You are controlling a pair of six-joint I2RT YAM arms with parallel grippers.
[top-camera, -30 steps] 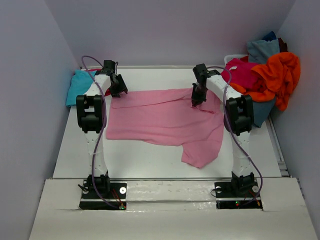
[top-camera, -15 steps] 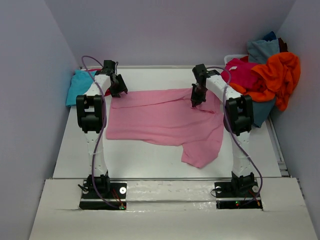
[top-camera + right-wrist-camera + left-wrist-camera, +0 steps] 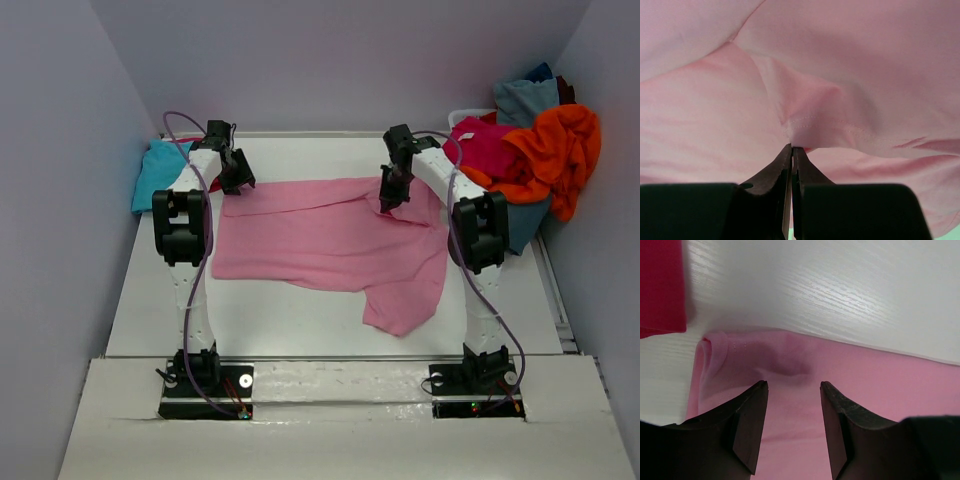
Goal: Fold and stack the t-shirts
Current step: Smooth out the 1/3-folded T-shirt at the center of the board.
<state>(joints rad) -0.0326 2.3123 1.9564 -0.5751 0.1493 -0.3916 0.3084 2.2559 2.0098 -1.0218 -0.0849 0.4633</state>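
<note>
I have the pink shirt (image 3: 330, 235) flat on the worktop (image 3: 280, 320). My right claw (image 3: 792, 149) pinches the loose edge of a folded-over flap and the left claw (image 3: 793, 386) is spread over a far corner, so both can lift for folding, I think.

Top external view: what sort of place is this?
Probably a lab test cell: plain walls box in a white table, left arm and right arm bolted at its near edge, a pink t-shirt spread beside a shirt pile.

White wood-grained table (image 3: 330, 310) — pale walls (image 3: 330, 60) around.
</note>
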